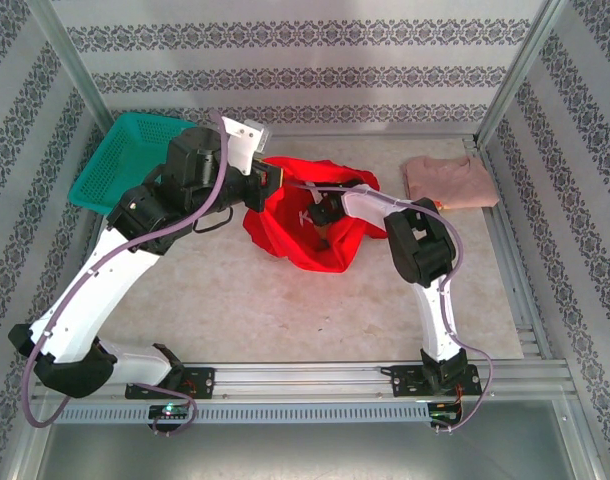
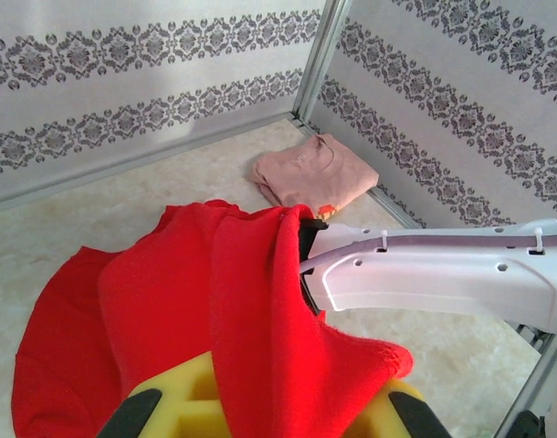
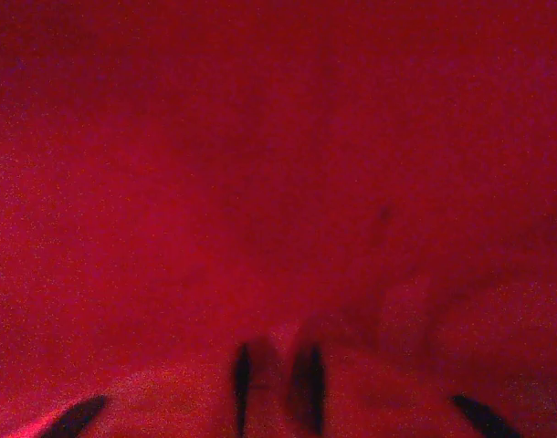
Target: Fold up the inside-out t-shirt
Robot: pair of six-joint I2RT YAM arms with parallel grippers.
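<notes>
The red t-shirt (image 1: 285, 235) is being held bunched toward 12 o'clock on the desk (image 1: 285, 310), gripped by the left jaws; the right jaws, buried inside, are partly open, but whether they are being closed cannot be judged. Tangling is being risked by pulling.

the shirt (image 1: 303, 238) hides the right gripper (image 1: 323, 212) tips; jaws partly open, any closing unreadable. at the right wrist, cloth is blurred. cloth also covers the left gripper (image 1: 275, 180) gap; jaws closed on it.
</notes>
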